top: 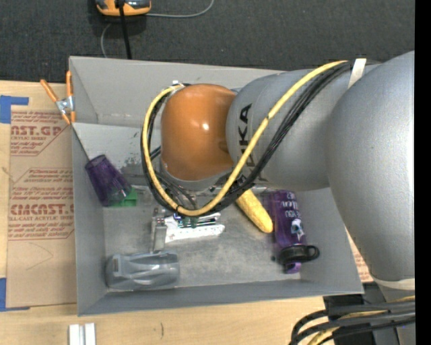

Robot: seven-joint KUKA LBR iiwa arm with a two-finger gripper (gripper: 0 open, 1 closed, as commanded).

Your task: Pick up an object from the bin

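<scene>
Gripper [161, 234] is hanging over the middle of the bin, just beside the white strip. Whether it is open or loaded cannot be told.

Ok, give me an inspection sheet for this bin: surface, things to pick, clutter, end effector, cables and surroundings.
Surface: grey bin floor, scuffed, no spill seen.
Job's things: purple cup at left; grey case in near left corner; white strip in middle; yellow corn cob and purple bottle at right.
Clutter: nothing seen.
End effector: low over the middle, beside the white strip.
Cables: yellow and black cables looped round the orange cover.
Surroundings: orange device beyond the far rim.
</scene>
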